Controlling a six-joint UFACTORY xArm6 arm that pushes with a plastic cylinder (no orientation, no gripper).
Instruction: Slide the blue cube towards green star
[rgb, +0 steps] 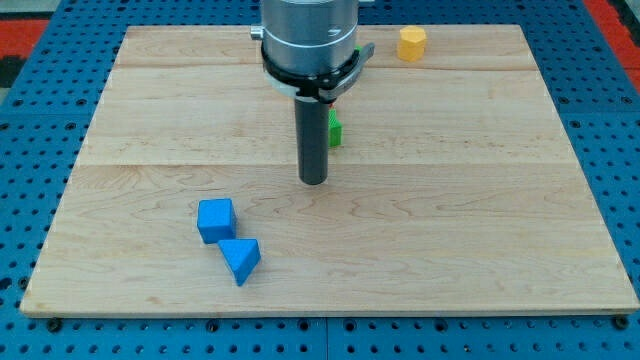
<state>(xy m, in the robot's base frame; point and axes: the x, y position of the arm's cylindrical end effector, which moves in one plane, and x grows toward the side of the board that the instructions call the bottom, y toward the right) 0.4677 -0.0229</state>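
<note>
A: Blue cube (216, 220) sits at the view's lower left, touching or just beside the blue triangular block (240, 260). My tip (314, 181) is moving over mid-board, well apart from the cube. Green star (334, 129) is mostly hidden behind the rod.

B: Approach?

A: Judgement: bring the tip round to the cube's lower-left face, push up and rightward, avoiding the triangle. No jaws here, only a rod. Yellow block (411, 43) is far off. No writing readable.

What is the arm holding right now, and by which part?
Nothing. My tip moves free over the board, apart from the blue cube and beside the green star.
</note>
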